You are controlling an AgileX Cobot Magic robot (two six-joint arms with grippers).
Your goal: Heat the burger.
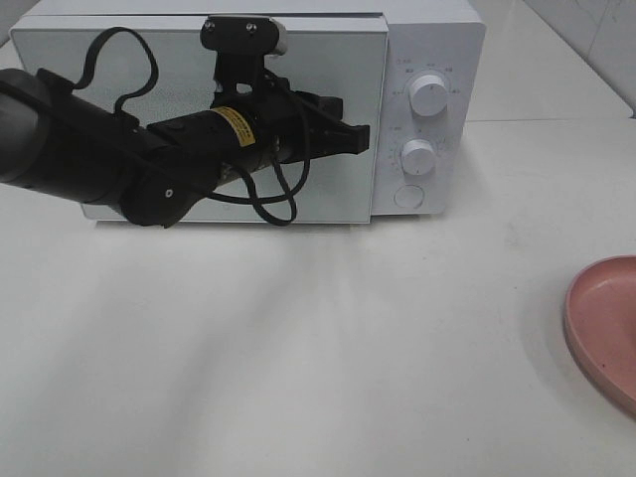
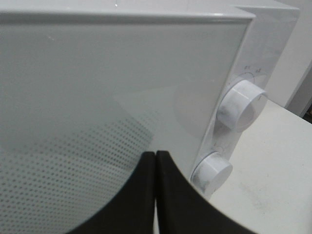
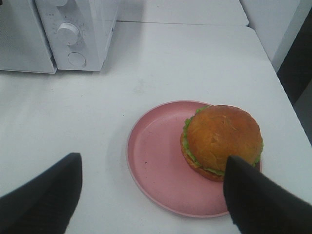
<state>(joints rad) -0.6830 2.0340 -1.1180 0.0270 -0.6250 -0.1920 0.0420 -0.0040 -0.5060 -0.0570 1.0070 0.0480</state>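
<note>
The burger (image 3: 222,141), golden-brown bun with a green lettuce frill, sits on a round pink plate (image 3: 156,161) in the right wrist view. My right gripper (image 3: 153,195) is open above the plate, its fingers spread wide; one fingertip (image 3: 243,180) overlaps the burger's near edge. In the exterior view only the plate's edge (image 1: 596,318) shows at the right; the burger is out of view there. My left gripper (image 1: 360,137) is shut, its tips (image 2: 155,161) close to the slightly open white microwave door (image 1: 199,60) near its right edge.
The white microwave (image 1: 437,60) stands at the back with two knobs (image 1: 429,91), (image 1: 418,156) and a round button (image 1: 409,197). The white table (image 1: 298,348) lies in front of it. The table's right edge (image 3: 280,83) runs close to the plate.
</note>
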